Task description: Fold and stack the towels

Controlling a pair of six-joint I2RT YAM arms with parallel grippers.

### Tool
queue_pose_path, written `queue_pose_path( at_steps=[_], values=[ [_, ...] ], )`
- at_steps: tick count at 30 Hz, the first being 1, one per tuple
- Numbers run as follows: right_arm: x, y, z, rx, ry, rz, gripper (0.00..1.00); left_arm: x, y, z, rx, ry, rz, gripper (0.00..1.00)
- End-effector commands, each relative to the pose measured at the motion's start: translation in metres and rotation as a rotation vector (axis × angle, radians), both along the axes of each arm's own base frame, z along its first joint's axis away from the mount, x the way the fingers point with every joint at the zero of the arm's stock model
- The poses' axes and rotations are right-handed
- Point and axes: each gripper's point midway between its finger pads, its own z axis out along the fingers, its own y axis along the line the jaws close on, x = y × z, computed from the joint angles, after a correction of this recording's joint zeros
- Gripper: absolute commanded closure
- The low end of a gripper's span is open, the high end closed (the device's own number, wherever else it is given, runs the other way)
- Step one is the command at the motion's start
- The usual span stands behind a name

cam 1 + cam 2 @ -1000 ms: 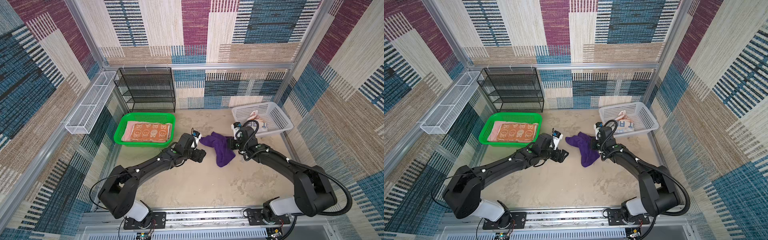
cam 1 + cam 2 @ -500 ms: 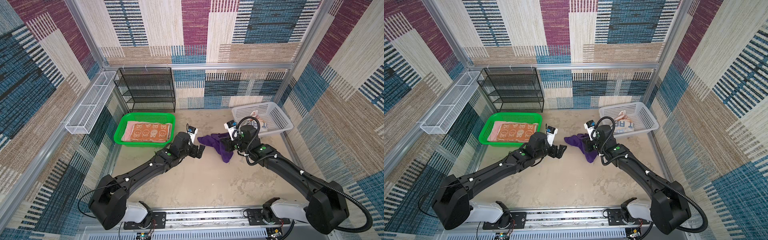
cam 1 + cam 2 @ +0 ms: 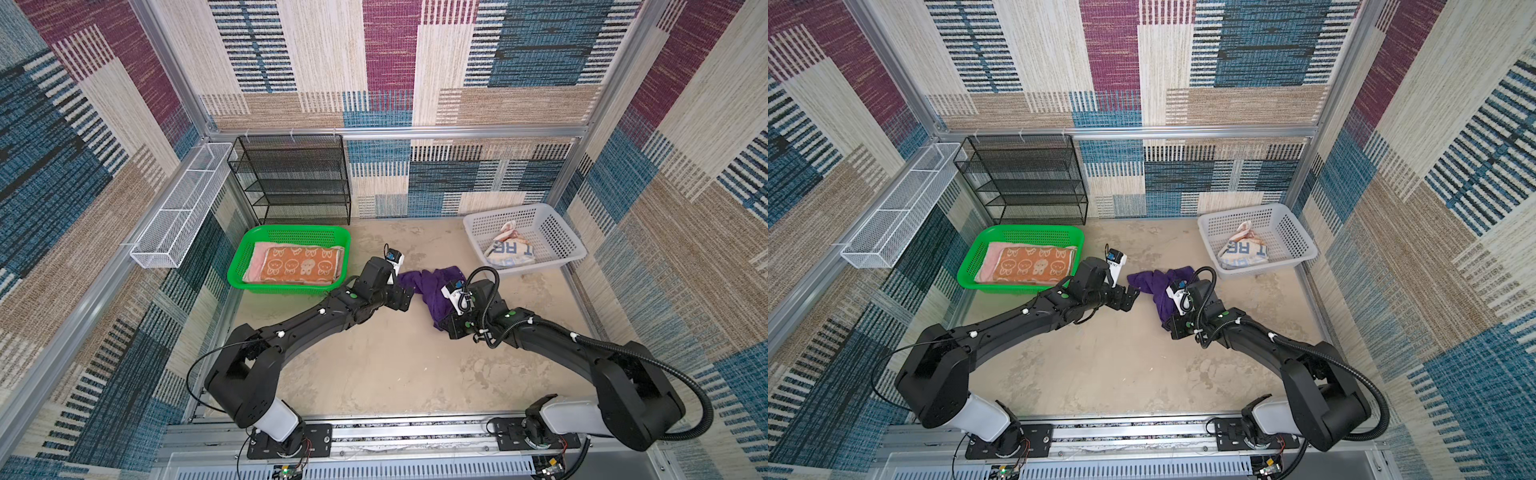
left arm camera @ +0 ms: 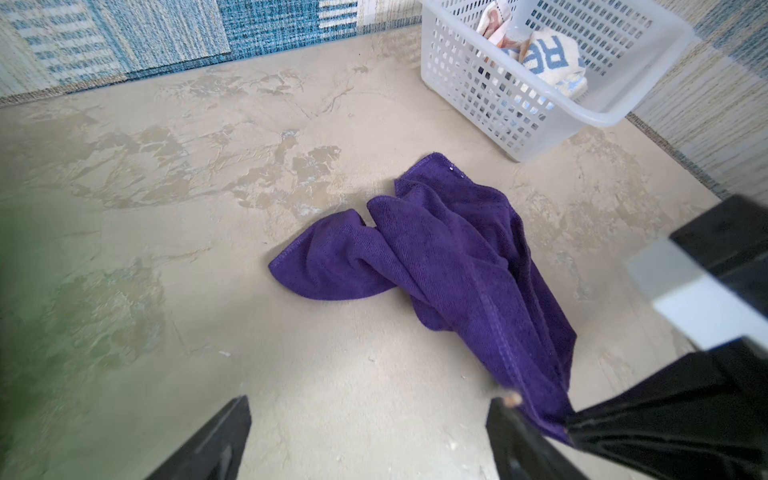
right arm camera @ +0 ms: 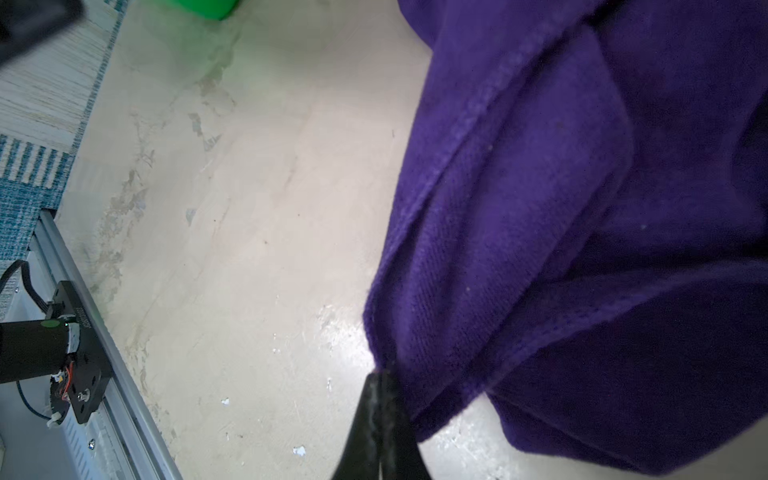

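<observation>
Dark purple terry towel (image 3: 430, 286) lies crumpled mid-table on the beige tabletop (image 3: 374, 374), between the two arms, one end lifted. Right gripper (image 5: 384, 384) is pressed together on a hem fold of that end, a thin pinch right at the cloth's edge. Left gripper (image 4: 368, 419) is spread wide and empty, well above the table, one finger just beside the hanging purple edge. Orange face-print towel (image 3: 299, 264) sits folded on the pink towel (image 3: 258, 254) in the green plastic basket (image 3: 291, 232); the cream/blue lettered towel (image 3: 509, 249) is bunched in the white perforated basket (image 3: 552, 232). Risks: the hem could slip out of that shallow pinch if pulled; the left gripper may grab several bunched layers instead of one corner, giving a twisted spread; the arms are close and could bump.
</observation>
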Motion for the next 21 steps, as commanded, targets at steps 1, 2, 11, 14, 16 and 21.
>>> queue_pose_path(
  at_steps=[1, 2, 11, 14, 16, 21],
  values=[
    [0.006, -0.002, -0.008, -0.016, 0.014, -0.04, 0.94, 0.001, -0.01, -0.004, -0.012, 0.047, -0.018, 0.08],
    [0.007, -0.003, -0.01, -0.025, 0.015, -0.045, 0.88, 0.004, -0.013, -0.004, -0.013, 0.052, -0.016, 0.08],
    [0.033, -0.02, 0.023, -0.066, -0.128, -0.177, 0.52, 0.03, -0.037, -0.027, 0.047, 0.171, -0.009, 0.12],
    [0.047, -0.046, 0.037, -0.132, -0.196, -0.331, 0.49, 0.033, -0.049, -0.035, 0.033, 0.217, -0.021, 0.14],
    [0.052, -0.057, 0.046, -0.156, -0.237, -0.395, 0.47, 0.032, -0.057, -0.04, 0.017, 0.242, -0.034, 0.16],
    [0.058, -0.063, 0.062, -0.141, -0.297, -0.44, 0.43, 0.022, -0.073, -0.051, 0.014, 0.271, -0.069, 0.19]
  ],
)
